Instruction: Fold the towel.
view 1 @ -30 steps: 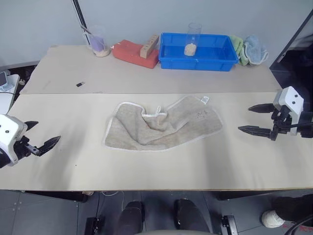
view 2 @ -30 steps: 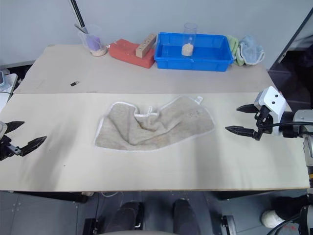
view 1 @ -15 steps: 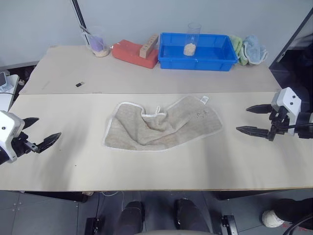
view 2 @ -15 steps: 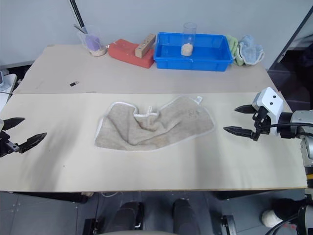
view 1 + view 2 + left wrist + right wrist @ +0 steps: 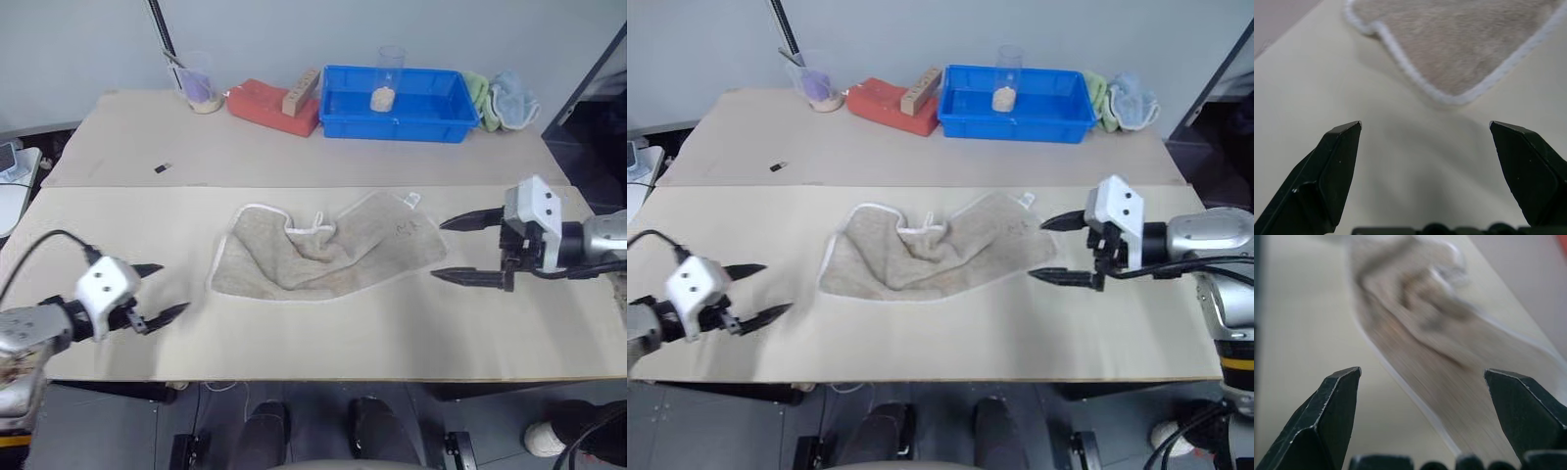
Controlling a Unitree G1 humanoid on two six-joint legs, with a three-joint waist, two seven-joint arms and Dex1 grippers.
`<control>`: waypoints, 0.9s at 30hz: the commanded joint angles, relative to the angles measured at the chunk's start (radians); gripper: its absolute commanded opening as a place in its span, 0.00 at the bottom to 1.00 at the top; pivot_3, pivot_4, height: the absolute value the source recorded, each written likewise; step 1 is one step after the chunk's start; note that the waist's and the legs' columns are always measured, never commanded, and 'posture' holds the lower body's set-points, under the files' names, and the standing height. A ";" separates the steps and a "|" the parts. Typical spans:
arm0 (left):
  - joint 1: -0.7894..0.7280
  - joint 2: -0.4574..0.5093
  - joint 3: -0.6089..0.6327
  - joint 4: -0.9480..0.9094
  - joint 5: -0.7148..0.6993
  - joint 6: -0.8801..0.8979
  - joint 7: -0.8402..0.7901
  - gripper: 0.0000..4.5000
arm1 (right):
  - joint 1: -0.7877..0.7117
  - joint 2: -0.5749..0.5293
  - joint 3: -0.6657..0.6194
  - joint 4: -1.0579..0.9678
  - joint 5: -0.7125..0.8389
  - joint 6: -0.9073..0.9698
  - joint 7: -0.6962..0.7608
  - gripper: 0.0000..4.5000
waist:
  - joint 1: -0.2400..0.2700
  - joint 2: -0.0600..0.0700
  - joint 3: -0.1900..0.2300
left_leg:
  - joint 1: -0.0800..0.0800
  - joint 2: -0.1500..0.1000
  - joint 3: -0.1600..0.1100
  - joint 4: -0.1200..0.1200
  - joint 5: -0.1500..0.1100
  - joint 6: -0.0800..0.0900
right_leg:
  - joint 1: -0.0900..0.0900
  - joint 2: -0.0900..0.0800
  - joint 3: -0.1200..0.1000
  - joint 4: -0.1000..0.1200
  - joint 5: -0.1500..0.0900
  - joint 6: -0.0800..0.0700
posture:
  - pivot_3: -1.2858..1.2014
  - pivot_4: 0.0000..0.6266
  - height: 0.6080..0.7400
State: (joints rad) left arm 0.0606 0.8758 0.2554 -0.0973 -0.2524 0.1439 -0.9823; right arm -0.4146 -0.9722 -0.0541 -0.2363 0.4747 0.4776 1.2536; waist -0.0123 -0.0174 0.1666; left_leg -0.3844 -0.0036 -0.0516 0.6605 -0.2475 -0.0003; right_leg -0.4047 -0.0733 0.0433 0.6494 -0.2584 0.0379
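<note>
The towel (image 5: 323,252), beige-grey terry with white edging, lies crumpled and partly folded over itself in the middle of the near table, a small white loop at its top fold and a dark mark near its right corner. My left gripper (image 5: 162,291) hovers open just left of the towel's lower-left corner (image 5: 1449,95), with nothing between its fingers. On the other side my right gripper (image 5: 460,250) stands open, level with the towel's right edge and a short gap from it. The right wrist view looks along the towel (image 5: 1449,347) between the open fingers.
The far table holds a blue bin (image 5: 397,103) with a glass jar, a red block (image 5: 272,106) with a wooden piece, a plastic cup (image 5: 199,83), and green and light-blue cloths (image 5: 500,100). A small dark object (image 5: 162,168) lies at the left.
Both grippers have moved inward toward the towel, the left one rightward and lower, the right one leftward. Both stayed open. The towel has not moved.
</note>
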 commanded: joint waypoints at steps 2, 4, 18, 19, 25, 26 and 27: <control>-0.093 -0.030 -0.100 0.072 0.055 -0.069 -0.003 1.00 | 0.020 0.008 -0.016 -0.130 0.070 0.097 -0.048 0.99 | 0.002 0.000 0.000 | -0.001 -0.001 0.000 0.000 0.000 0.000 | 0.000 -0.001 0.000 0.000 0.000 0.000 | 0.52 0.24 1.00; -0.129 -0.044 -0.142 0.112 0.075 -0.096 -0.011 1.00 | 0.036 0.006 -0.019 -0.161 0.088 0.127 -0.059 0.99 | 0.001 0.000 0.000 | -0.001 -0.001 0.000 0.000 0.000 0.000 | 0.000 -0.001 0.000 -0.001 0.000 0.000 | 0.52 0.24 1.00; -0.255 -0.061 -0.275 0.385 0.172 -0.257 -0.041 0.22 | 0.062 -0.007 -0.037 -0.196 0.137 0.194 -0.102 1.00 | 0.000 0.001 -0.001 | 0.002 -0.001 0.001 0.000 0.000 0.000 | 0.001 0.000 0.000 0.000 0.000 0.000 | 0.52 0.24 1.00; -0.257 -0.063 -0.274 0.389 0.166 -0.255 -0.044 0.12 | 0.060 -0.007 -0.034 -0.190 0.134 0.191 -0.102 1.00 | 0.000 0.001 -0.001 | 0.002 -0.001 0.001 0.000 0.000 0.000 | 0.001 0.000 0.000 0.000 0.000 0.000 | 0.52 0.24 1.00; -0.237 -0.043 -0.215 0.275 0.046 -0.126 -0.096 0.00 | 0.050 -0.021 0.081 -0.030 -0.122 -0.047 -0.123 1.00 | -0.003 0.001 -0.001 | 0.002 0.000 0.002 0.000 0.000 0.000 | 0.001 0.002 0.000 0.000 0.000 0.000 | 0.52 0.24 1.00; -0.232 -0.032 -0.199 0.252 0.030 -0.103 -0.100 0.00 | 0.042 -0.021 0.116 0.032 -0.197 -0.128 -0.134 1.00 | -0.006 0.000 -0.001 | 0.002 0.000 0.002 0.000 0.000 0.000 | 0.001 0.002 0.000 0.000 0.000 0.000 | 0.52 0.24 1.00; -0.228 -0.024 -0.185 0.232 0.017 -0.080 -0.101 0.00 | 0.029 -0.019 0.149 0.099 -0.269 -0.206 -0.149 1.00 | -0.008 0.000 -0.001 | 0.001 0.000 0.002 0.000 0.000 0.000 | 0.000 0.002 0.000 0.000 0.000 0.000 | 0.52 0.24 1.00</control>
State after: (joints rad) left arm -0.1753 0.8258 0.0276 0.1769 -0.2012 0.0214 -1.0719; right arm -0.3673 -0.9806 0.0616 -0.2167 0.3232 0.4083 1.1269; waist -0.0202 -0.0176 0.1657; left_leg -0.3835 -0.0032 -0.0483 0.6607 -0.2474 -0.0001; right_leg -0.4045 -0.0708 0.0432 0.6493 -0.2582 0.0384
